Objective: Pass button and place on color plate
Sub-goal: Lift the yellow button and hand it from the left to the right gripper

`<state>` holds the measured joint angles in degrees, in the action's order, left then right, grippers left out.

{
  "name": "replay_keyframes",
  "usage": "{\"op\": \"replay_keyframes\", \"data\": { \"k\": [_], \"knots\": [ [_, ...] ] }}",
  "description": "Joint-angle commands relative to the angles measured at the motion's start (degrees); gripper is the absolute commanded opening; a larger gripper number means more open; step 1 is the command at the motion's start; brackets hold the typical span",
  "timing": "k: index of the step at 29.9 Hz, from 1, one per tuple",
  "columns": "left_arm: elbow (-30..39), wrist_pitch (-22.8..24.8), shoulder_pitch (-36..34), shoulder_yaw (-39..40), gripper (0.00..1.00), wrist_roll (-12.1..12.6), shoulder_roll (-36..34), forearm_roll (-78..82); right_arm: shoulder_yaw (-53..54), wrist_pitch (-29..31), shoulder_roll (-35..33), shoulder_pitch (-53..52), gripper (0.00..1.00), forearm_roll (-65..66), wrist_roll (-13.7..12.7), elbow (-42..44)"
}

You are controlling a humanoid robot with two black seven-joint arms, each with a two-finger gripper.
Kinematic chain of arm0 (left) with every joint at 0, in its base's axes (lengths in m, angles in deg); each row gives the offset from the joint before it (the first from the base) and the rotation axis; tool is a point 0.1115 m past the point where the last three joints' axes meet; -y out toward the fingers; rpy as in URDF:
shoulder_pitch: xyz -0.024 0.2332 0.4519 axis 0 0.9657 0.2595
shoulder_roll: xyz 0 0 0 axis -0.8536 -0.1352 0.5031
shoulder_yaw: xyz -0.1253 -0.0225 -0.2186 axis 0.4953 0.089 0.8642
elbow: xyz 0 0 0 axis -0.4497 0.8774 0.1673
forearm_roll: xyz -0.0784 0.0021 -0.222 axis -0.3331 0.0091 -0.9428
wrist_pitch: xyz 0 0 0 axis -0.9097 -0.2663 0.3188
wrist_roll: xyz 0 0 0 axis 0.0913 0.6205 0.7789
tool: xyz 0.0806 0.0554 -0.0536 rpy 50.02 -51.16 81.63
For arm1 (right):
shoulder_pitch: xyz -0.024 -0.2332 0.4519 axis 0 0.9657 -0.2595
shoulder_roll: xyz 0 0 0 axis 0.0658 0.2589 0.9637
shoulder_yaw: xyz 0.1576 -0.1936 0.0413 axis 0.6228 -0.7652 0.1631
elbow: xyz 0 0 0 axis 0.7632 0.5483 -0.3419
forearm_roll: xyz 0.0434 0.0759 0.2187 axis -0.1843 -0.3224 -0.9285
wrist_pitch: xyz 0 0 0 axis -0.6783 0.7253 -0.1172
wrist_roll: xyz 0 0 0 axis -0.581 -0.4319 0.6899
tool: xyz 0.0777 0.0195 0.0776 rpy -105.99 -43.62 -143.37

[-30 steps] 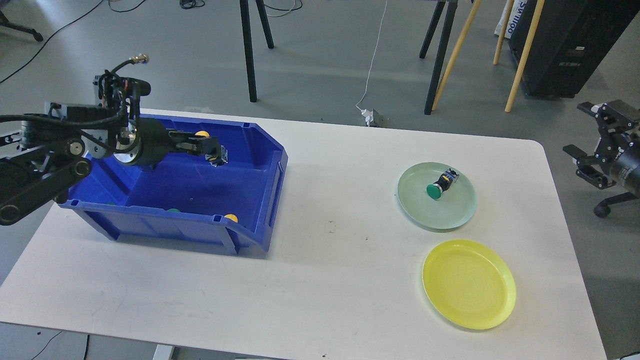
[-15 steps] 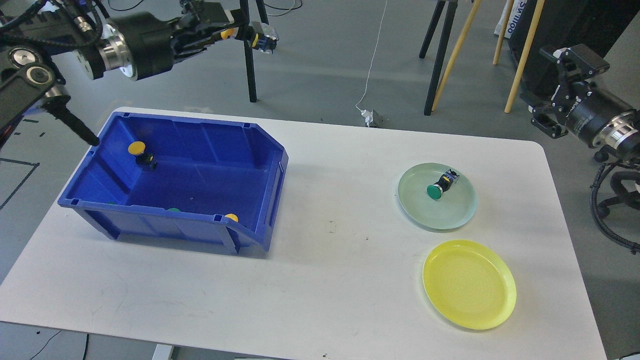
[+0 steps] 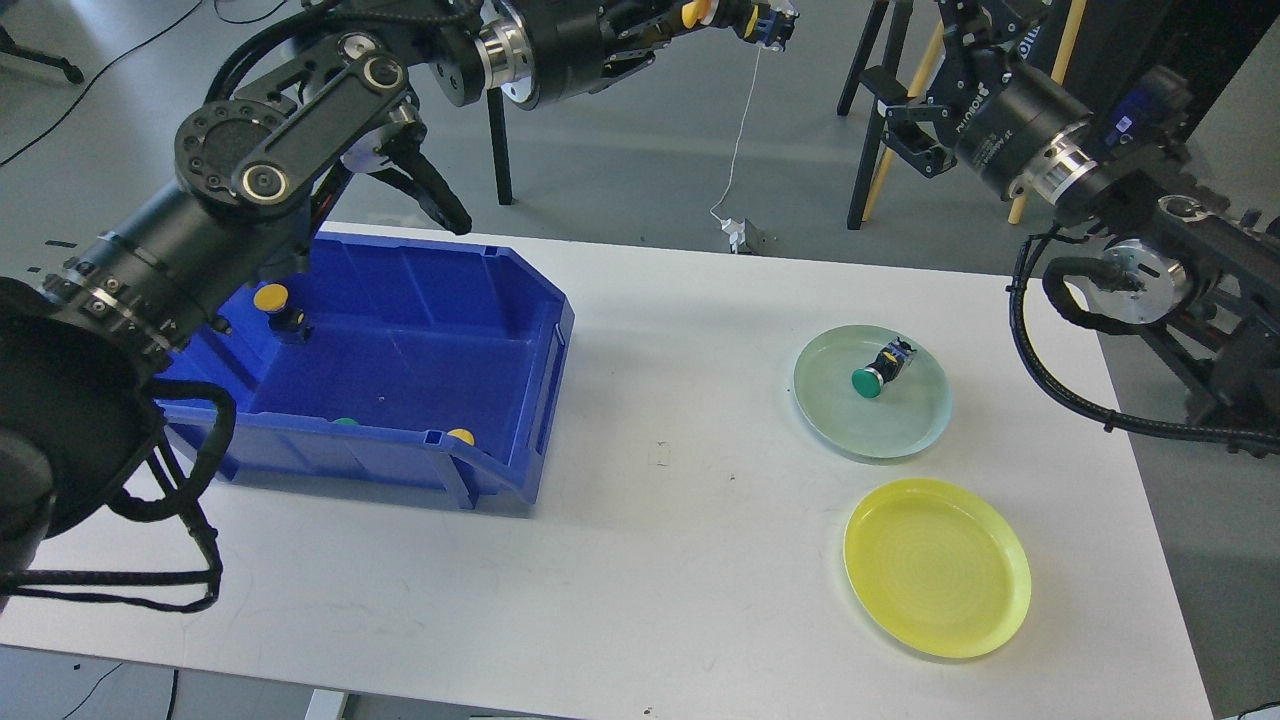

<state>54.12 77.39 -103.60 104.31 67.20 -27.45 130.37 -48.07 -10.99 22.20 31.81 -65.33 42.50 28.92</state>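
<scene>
My left gripper (image 3: pixel 735 15) is raised high at the top middle of the head view, above the far table edge. It is shut on a yellow-capped button (image 3: pixel 772 22), whose dark body sticks out to the right. My right gripper (image 3: pixel 893 120) is open and empty, also raised, just right of and below the held button, with its jaws facing left. The green plate (image 3: pixel 880 428) at the right holds a green button (image 3: pixel 878 372). The yellow plate (image 3: pixel 937 567) in front of it is empty.
A blue bin (image 3: pixel 430 255) on the left of the white table (image 3: pixel 660 540) holds a yellow button (image 3: pixel 272 298) at the back, another yellow one (image 3: pixel 461 436) and a green one (image 3: pixel 345 421) by the front wall. Stand legs rise behind the table.
My left gripper lifted the yellow button out of the bin and carried it up and right. My right gripper rose and moved left toward it.
</scene>
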Motion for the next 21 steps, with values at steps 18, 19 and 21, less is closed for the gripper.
{"op": "replay_keyframes", "data": {
  "k": [18,19,21],
  "knots": [
    [-3.7,0.0,-1.5,0.1,0.24,0.1,4.5,-2.7,1.3,-3.7,7.8,-0.9,0.76,-0.4,0.6,0.4],
    [-3.7,0.0,-1.5,0.1,0.24,0.1,4.5,-2.7,1.3,-3.8,7.7,-0.8,0.73,-0.3,0.6,0.3],
    [-3.7,0.0,-1.5,0.1,0.24,0.1,4.4,-3.1,1.3,-3.9,7.6,-0.8,0.67,-0.3,0.6,0.2]
  ]
}}
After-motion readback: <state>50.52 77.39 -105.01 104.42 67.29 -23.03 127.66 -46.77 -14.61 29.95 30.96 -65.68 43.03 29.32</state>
